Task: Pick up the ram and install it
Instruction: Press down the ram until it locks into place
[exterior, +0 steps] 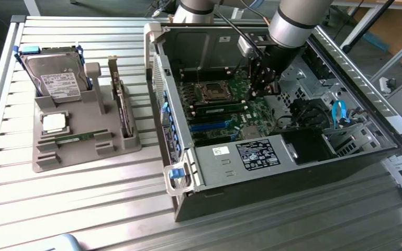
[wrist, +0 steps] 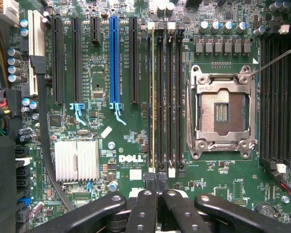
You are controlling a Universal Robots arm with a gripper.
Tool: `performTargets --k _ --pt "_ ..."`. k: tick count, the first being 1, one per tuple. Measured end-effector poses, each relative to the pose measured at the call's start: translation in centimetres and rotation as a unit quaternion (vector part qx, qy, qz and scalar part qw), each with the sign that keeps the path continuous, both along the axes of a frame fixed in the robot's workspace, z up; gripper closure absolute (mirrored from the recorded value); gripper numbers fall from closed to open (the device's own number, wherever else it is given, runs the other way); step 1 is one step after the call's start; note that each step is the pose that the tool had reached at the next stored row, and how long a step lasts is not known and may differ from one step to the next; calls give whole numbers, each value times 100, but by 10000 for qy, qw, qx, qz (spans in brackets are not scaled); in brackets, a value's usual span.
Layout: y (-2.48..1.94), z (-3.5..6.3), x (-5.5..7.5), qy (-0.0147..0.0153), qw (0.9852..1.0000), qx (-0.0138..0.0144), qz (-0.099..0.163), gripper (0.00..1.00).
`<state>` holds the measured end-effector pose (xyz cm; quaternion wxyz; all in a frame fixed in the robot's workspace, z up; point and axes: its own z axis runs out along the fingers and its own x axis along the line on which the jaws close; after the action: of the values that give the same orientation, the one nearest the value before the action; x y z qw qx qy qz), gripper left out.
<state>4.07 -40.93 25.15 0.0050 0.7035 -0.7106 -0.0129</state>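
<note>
Claw [wrist: 156, 180]: we see it fully closed, holding nothing, its tips at the end of the slots [wrist: 166, 97].
Ram [wrist: 153, 97]: we judge it to be the thin edge standing upright in one slot, as if seated.
Tray [exterior: 82, 157]: at the exterior view's left, holding a flat green stick [exterior: 75, 138].

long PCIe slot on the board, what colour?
Blue, among black slots; the PCIe slot shows best in the wrist view.

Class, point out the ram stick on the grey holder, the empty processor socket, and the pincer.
ram stick [exterior: 75, 138]: exterior view, middle of its green board.
processor socket [wrist: 222, 112]: wrist view, centre of the open socket.
pincer [wrist: 156, 180]: wrist view, between its shut fingertips.
</note>
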Motion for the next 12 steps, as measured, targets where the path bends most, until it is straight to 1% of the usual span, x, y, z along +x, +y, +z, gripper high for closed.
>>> performTargets --k 2,12 --pt "0 -9 -15 0 10000 7 0 89" --pt "1 -69 -41 0 10000 8 0 89"
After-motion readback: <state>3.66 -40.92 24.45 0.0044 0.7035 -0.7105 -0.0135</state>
